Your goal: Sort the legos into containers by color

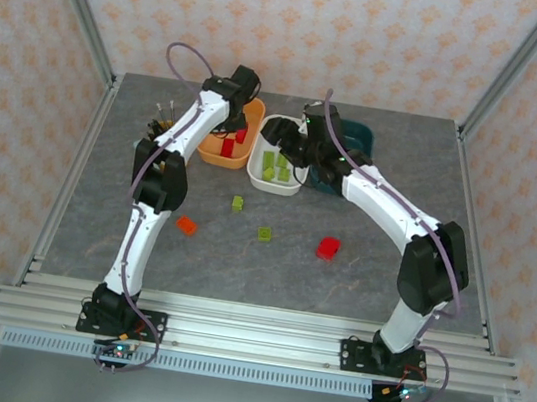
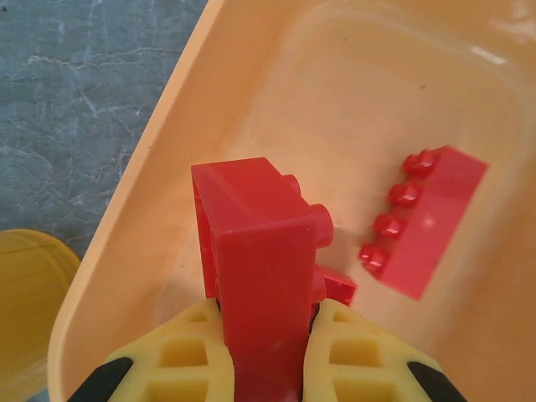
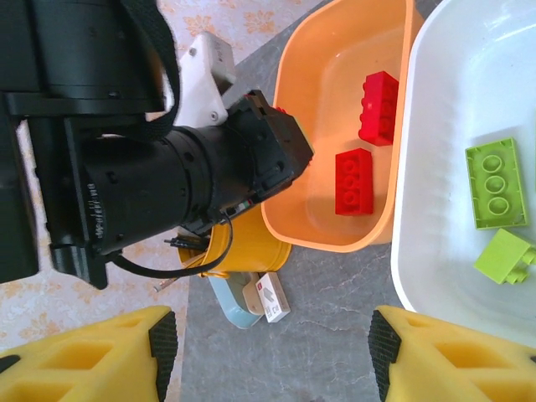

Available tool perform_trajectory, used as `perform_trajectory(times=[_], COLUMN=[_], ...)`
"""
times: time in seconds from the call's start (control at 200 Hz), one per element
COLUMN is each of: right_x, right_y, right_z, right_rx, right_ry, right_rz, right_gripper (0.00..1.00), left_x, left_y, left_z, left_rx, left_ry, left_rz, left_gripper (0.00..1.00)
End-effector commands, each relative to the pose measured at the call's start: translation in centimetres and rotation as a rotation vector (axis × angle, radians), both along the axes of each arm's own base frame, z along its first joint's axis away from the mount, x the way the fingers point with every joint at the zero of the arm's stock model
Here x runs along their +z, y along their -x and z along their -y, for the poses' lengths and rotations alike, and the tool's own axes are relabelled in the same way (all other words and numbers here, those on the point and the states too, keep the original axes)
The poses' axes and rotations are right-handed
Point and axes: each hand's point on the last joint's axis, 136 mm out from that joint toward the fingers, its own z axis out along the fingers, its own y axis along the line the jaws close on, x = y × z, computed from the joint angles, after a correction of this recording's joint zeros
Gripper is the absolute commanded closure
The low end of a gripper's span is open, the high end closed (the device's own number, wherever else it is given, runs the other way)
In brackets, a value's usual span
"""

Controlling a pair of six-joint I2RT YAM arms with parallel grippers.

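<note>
Near the table's (image 1: 358, 275) far left corner: yellow cup (image 3: 251, 247) (brushes poking up), small white box (image 3: 270, 296) just beside.

Grey marbled tabletop (image 1: 358, 275), peach floral-patterned walls (image 1: 305, 25), aluminium frame rails (image 1: 248, 335), even light

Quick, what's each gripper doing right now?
Left gripper: closed on a red lego brick, over the orange tub.
Right gripper: open, holding nothing.

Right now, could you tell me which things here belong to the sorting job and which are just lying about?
Job: orange tub, white tub, teal tub, held red brick in left gripper, loose orange brick, loose red brick, two loose green bricks.
Lying about: yellow cup, small white-and-red item.
</note>
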Motion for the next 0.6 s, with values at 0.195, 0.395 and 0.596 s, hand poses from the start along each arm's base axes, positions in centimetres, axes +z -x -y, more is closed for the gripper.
perform_trajectory(times=[0.195,0.395,0.596], right_x=[1.4,0.8,0.5], right_y=[-0.4,0.0,0.5], right_z=[-0.8,-0.5,-0.3], right_rx=[0.015,0.014,0.032], right_ry=[-0.031,-0.017,0.031], right_rz=[0.010,-0.008,-0.005], right_gripper=[0.36,0.36,0.35], left_x=[-2.3,-3.7,-0.9], left_y=[3.0,3.9,3.1], left_z=[-2.0,-1.8,-1.4], left_rx=[-0.026,-0.039,-0.041], left_ry=[-0.109,-0.099,-0.082], left_rz=[-0.148,-0.206,-0.129], left_gripper=[0.81,0.74,0.57])
